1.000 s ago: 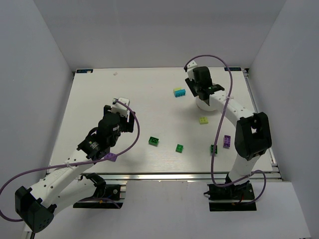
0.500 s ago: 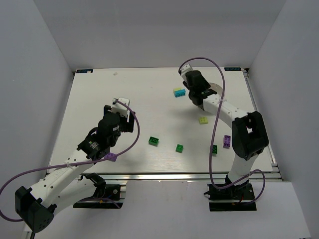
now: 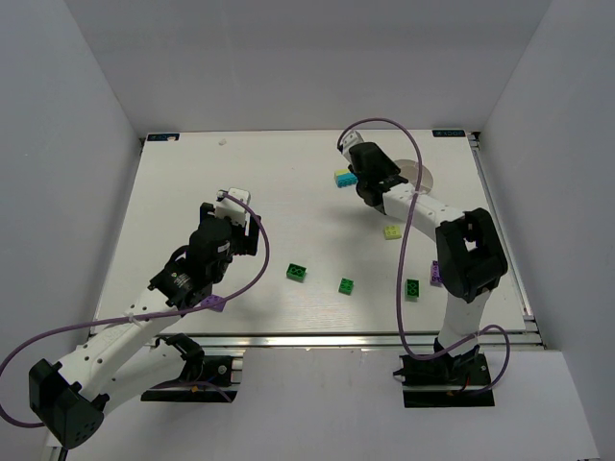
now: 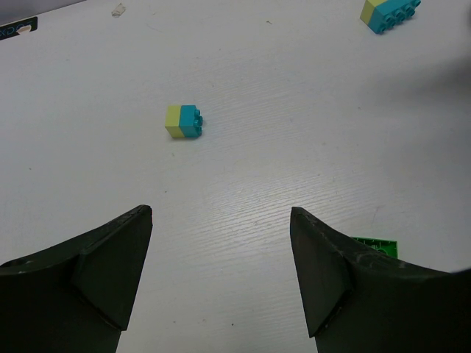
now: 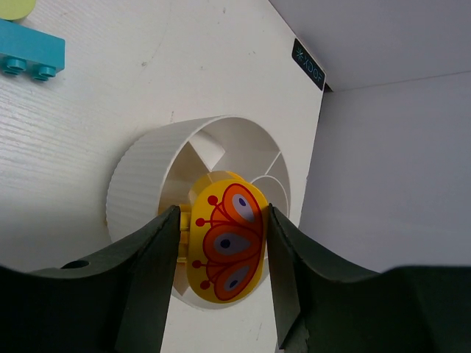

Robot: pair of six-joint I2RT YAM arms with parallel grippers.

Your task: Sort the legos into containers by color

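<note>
My right gripper (image 5: 223,213) is shut on a yellow lego (image 5: 224,243) with an orange-red wing print, held above the round white bowl (image 5: 140,184); its dividers show behind the piece. From above, the right gripper (image 3: 380,182) hangs just left of the bowl (image 3: 420,173), next to a cyan and yellow-green stack (image 3: 344,178). A pale yellow-green brick (image 3: 392,231), three green bricks (image 3: 297,273) (image 3: 346,285) (image 3: 412,288) and two purple ones (image 3: 435,274) lie on the table. My left gripper (image 4: 221,213) is open over bare table, well short of a small yellow-green and cyan brick (image 4: 184,121).
Grey walls enclose the table on the left, back and right; the bowl stands near the back right corner by a black label (image 5: 309,70). Purple cables loop off both arms. A green brick (image 4: 375,244) peeks out behind my left gripper's right finger.
The right arm has swung left, off the bowl's middle toward the cyan stack, still gripping the yellow piece. The left arm has not moved.
</note>
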